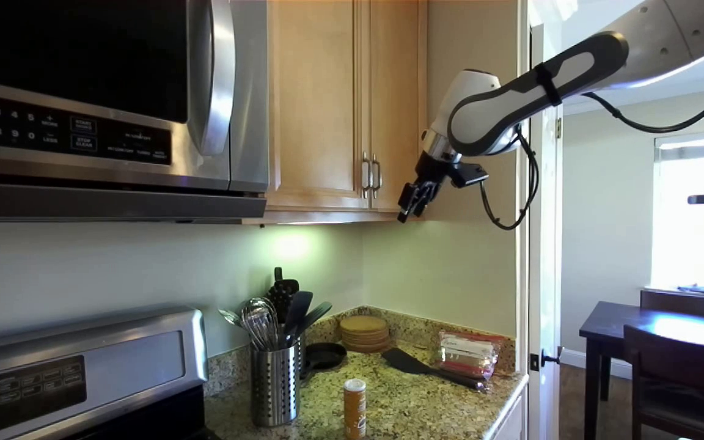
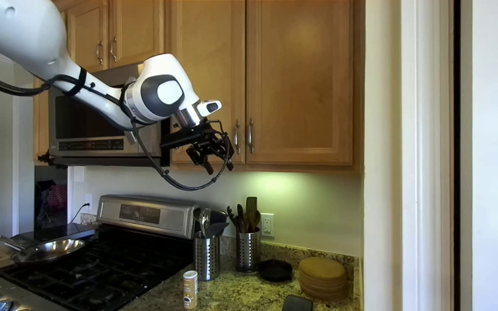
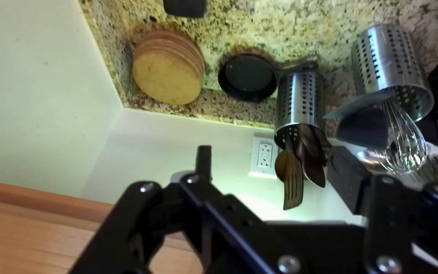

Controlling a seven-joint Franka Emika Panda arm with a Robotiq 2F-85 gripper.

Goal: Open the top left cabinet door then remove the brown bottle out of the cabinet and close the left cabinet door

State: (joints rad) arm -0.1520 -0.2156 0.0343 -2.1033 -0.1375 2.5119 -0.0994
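Exterior views, both: brown bottle [image 1: 355,409] upright on the granite desk [image 1: 425,415], out in plain sight under its pale cap, held by nothing. Near it, apart rather than touching, a perforated steel utensil holder [image 1: 275,391], set farther from the camera. Deeper into the corner, a dark skillet [image 2: 275,271] and a stack of round tan boards [image 2: 323,278].

Overhead, the honey-wood cabinet [image 2: 305,168], with the top left cabinet door [image 1: 315,110], slim silver handle [image 1: 365,174] near its right edge, level with the matching door [image 2: 301,82]. No opening visible along that seam; judged shut.

Jaws spread well apart in the wrist view, with nothing pinched between them, only a wall outlet [image 3: 264,155] and wooden utensils [image 3: 293,179] far behind. Placed in front of the cabinet, low by the bottom edge of the doors and pointing downward, seemingly off the handle; contact with the wood too hard to tell.

As for progress, a judgement from the present layout: bottle out, door closed, so opening, removal and closing all probably complete, with perhaps only backing away left. One reservation: cabinet interior hidden, so impossible to rule out another bottle inside and a task barely begun.
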